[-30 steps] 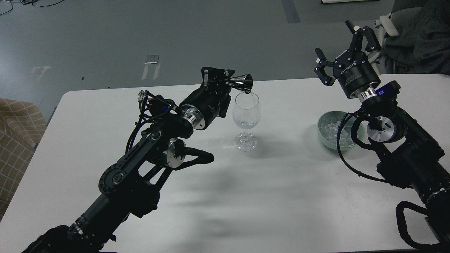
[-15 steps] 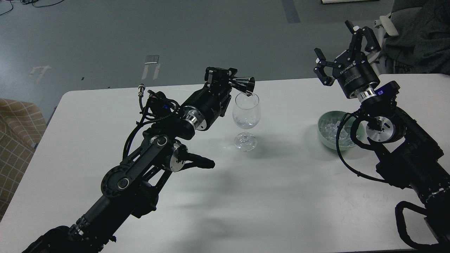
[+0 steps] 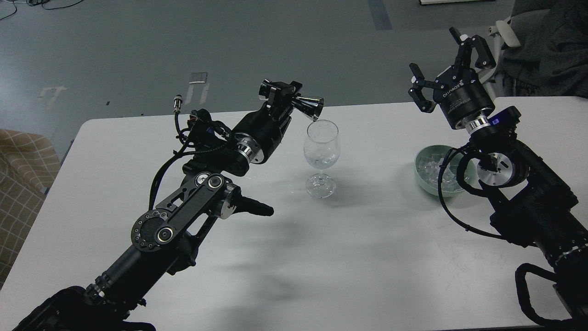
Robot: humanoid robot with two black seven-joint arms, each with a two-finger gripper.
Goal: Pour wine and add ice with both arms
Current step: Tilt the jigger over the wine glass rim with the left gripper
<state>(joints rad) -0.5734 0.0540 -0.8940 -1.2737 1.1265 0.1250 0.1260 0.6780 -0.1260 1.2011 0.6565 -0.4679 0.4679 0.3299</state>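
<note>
A clear stemmed wine glass (image 3: 322, 154) stands upright mid-table, with a few clear ice cubes and hardly visible liquid in its bowl. My left gripper (image 3: 285, 97) is shut on a shiny metal jigger (image 3: 308, 105), held on its side with its mouth just left of and above the glass rim. My right gripper (image 3: 448, 57) is open and empty, raised above the far side of the pale green bowl (image 3: 422, 161). The bowl holds a heap of clear ice cubes (image 3: 435, 171), partly hidden by my right arm and its cable.
The white table (image 3: 358, 248) ends at a far edge behind the glass and a left edge near a checked brown seat (image 3: 23, 174). A chair with dark cloth (image 3: 546, 46) stands at the back right. Grey floor lies beyond.
My left gripper has drawn the jigger slightly back to the left and up, still tipped at the glass rim. The left elbow shifted left. The right arm has barely moved.
</note>
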